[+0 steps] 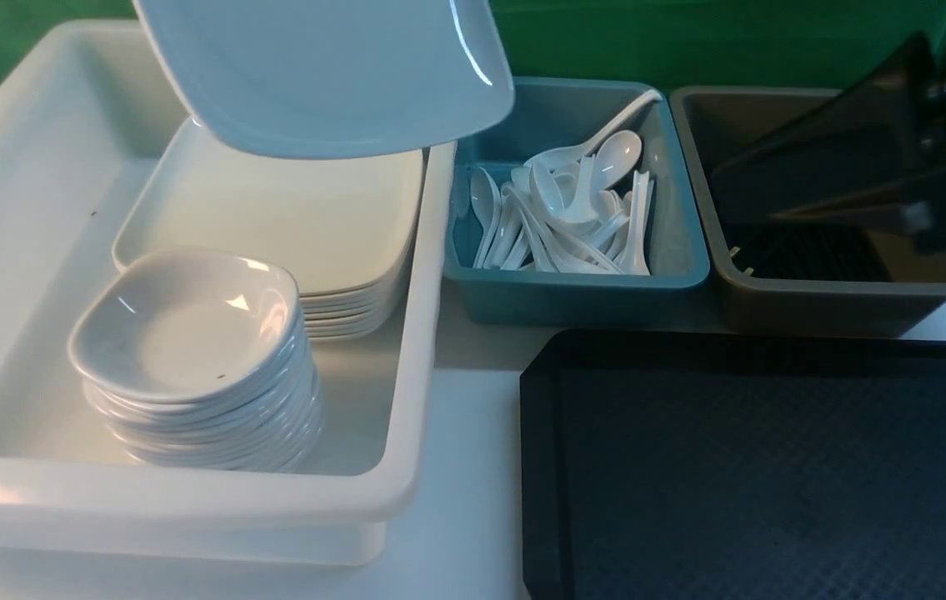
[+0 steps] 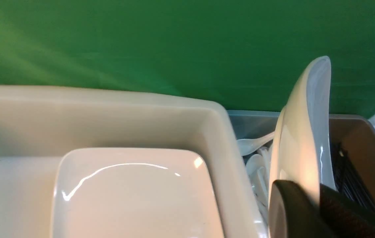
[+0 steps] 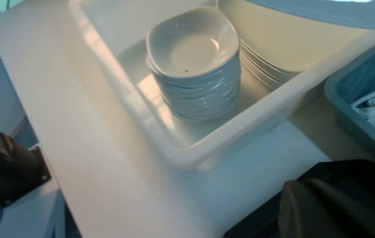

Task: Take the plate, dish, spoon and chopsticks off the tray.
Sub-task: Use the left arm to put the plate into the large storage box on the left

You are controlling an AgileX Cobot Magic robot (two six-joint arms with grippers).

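Observation:
A large white plate (image 1: 322,75) hangs tilted above the white tub (image 1: 414,350). My left gripper (image 2: 306,191) is shut on its rim, and the plate (image 2: 301,132) stands on edge between the fingers; this gripper is out of the front view. The black tray (image 1: 773,467) lies bare at the front right. The small dishes (image 1: 189,325) are stacked in the tub. White spoons (image 1: 581,208) fill the blue bin (image 1: 573,283). Black chopsticks (image 2: 349,178) lie in the brown tub (image 1: 848,292). My right gripper (image 1: 781,187) hovers blurred over the brown tub, shut (image 3: 303,198) with nothing in it.
A stack of large plates (image 1: 289,208) sits in the white tub under the held plate. The three containers stand side by side along the back, before a green backdrop. White tabletop (image 1: 473,467) shows between the tub and the tray.

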